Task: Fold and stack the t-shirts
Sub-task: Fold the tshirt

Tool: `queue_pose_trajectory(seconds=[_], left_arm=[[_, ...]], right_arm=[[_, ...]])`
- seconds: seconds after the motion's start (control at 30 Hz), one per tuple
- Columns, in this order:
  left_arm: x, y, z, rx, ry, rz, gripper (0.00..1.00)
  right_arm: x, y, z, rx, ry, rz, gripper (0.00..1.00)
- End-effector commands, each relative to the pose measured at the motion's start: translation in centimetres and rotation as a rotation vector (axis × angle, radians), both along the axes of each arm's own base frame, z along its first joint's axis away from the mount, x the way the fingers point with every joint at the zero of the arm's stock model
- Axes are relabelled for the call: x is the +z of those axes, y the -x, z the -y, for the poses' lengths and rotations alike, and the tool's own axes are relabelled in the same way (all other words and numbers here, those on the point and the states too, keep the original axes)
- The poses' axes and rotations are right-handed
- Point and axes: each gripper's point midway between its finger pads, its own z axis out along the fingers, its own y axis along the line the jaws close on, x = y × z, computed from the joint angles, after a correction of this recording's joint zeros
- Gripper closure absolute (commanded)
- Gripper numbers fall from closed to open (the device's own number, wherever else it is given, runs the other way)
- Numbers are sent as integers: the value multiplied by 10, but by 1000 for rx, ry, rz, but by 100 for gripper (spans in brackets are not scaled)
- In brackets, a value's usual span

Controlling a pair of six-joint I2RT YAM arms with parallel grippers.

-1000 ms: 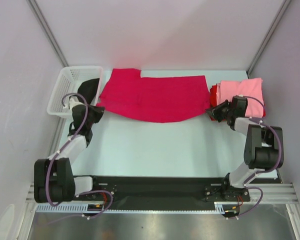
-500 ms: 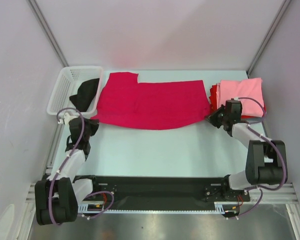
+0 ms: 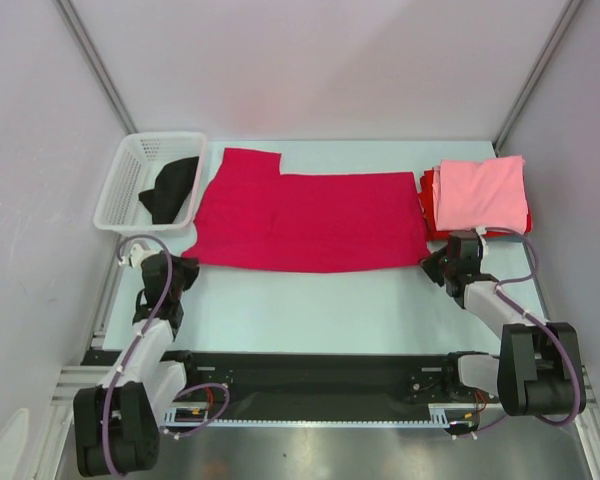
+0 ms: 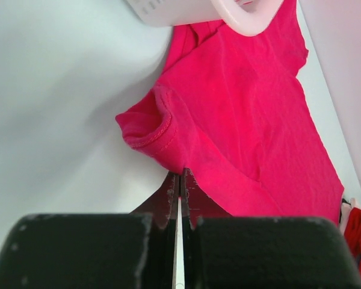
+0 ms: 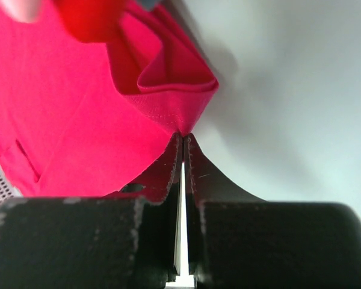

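Note:
A crimson-red t-shirt [image 3: 310, 218] lies spread across the middle of the table. My left gripper [image 3: 187, 268] is shut on its near left corner, seen in the left wrist view [image 4: 182, 171] with the cloth [image 4: 240, 108] stretching away. My right gripper [image 3: 430, 268] is shut on its near right corner, seen in the right wrist view [image 5: 183, 133] pinching a folded hem [image 5: 168, 90]. A folded light pink t-shirt [image 3: 480, 192] lies on a folded red one [image 3: 427, 195] at the right. A black t-shirt [image 3: 172, 188] sits in the basket.
A white plastic basket [image 3: 125, 180] stands at the back left, its rim showing in the left wrist view [image 4: 240, 15]. Grey enclosure walls close in on both sides and the back. The arm bases sit on a black rail [image 3: 310, 375] at the near edge.
Both grippers have pulled the shirt's near edge toward the bases, drawing the cloth flatter and straighter. The right gripper has moved off the folded stack.

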Motion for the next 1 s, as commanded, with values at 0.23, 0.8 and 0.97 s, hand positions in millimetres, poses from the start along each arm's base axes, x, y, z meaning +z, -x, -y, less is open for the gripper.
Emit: queue_pose_trajectory(seconds=[0.23, 0.8, 0.97], left_arm=[[-19, 38, -31, 158, -97, -90, 100], [8, 41, -30, 130, -139, -37, 55], [36, 27, -16, 56, -145, 14, 59]], right_arm=[[-21, 34, 28, -116, 106, -93, 54], [33, 21, 9, -26, 155, 88, 58], [59, 10, -4, -3, 260, 129, 70]])
